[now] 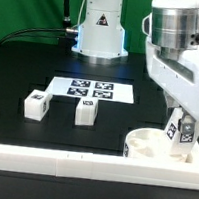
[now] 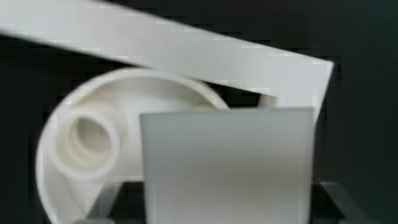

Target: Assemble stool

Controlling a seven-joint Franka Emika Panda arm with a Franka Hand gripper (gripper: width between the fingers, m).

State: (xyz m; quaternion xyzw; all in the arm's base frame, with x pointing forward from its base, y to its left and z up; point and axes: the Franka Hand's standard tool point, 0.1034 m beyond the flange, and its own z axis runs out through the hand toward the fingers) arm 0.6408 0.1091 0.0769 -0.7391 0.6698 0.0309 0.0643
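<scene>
The seat (image 1: pixel 142 146) is set at the lower right, against the rail (image 1: pixel 40 159); open table (image 1: pixel 20 70) is left at upper left. A leg (image 1: pixel 172 143) is gripped by the narrowly closed claw (image 1: pixel 179 127) just above the seat.

No actual text or numbers anywhere, just black-and-white square tags (image 1: pixel 80 84) on the marker board (image 1: pixel 122 93) and each leg (image 1: pixel 34 105).

3x legs (image 1: pixel 36 103), 1x seat disc (image 1: pixel 133 142), 1x marker board (image 1: pixel 91 88), 1x robot arm (image 1: pixel 183 57)
</scene>
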